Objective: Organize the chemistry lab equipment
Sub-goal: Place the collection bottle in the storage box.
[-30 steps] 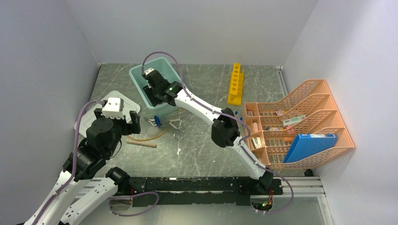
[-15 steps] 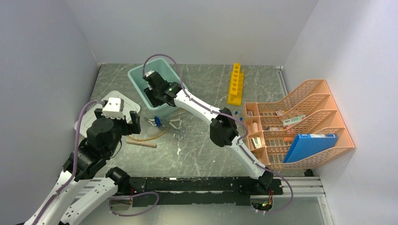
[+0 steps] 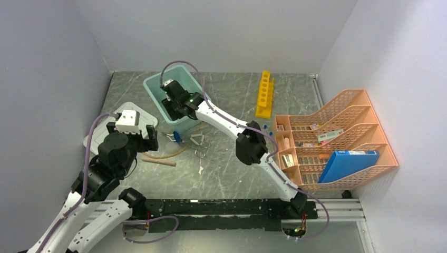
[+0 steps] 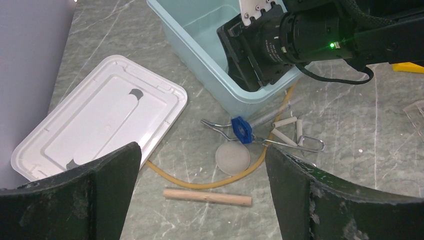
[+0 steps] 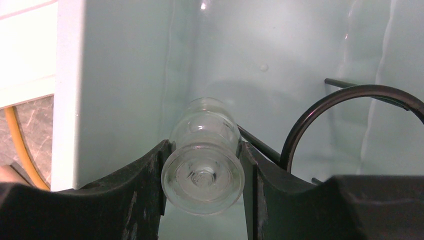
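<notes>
Right gripper pinching a clear glass piece inside the teal tub.
The tub sits at 11 o'clock on the bench, with the black wire ring stand in it, at 3 o'clock from the glass. The left gripper hangs spread wide at 9 o'clock above the tan hose and wooden stick. The yellow rack lies at 1 o'clock.
</notes>
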You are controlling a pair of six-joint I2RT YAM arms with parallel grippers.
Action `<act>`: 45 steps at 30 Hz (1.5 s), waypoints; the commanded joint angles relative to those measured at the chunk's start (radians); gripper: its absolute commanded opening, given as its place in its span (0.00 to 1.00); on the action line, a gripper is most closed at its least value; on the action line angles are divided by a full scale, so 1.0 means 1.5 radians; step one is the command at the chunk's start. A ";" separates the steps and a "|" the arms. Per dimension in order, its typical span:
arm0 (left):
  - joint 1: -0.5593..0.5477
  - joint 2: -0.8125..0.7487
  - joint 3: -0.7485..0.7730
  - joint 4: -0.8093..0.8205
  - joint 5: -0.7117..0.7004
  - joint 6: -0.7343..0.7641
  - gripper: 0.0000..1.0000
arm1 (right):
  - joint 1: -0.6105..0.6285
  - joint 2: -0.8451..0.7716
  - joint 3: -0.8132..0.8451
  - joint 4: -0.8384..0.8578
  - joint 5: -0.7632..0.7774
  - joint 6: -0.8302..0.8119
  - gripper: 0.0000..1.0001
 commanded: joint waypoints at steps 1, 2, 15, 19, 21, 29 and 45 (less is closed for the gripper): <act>0.002 0.000 -0.004 0.014 -0.011 0.001 0.98 | 0.002 -0.020 0.000 -0.003 0.004 0.009 0.52; 0.003 0.000 -0.004 0.015 -0.010 0.002 0.98 | 0.001 -0.022 -0.001 -0.002 0.005 0.010 0.53; 0.002 0.001 -0.003 0.014 -0.009 0.001 0.98 | 0.003 -0.048 -0.009 0.006 0.005 0.023 0.62; 0.003 0.002 -0.003 0.014 -0.006 0.002 0.98 | 0.005 -0.070 -0.026 0.022 0.001 0.032 0.63; 0.002 0.003 -0.003 0.013 -0.005 0.001 0.98 | 0.005 -0.081 -0.035 0.030 -0.005 0.039 0.63; 0.002 0.008 -0.003 0.014 0.000 0.002 0.98 | 0.008 -0.129 -0.041 0.039 0.005 0.053 0.63; 0.002 0.185 0.070 0.052 -0.013 -0.058 0.98 | 0.007 -0.411 -0.329 0.142 0.061 0.049 0.66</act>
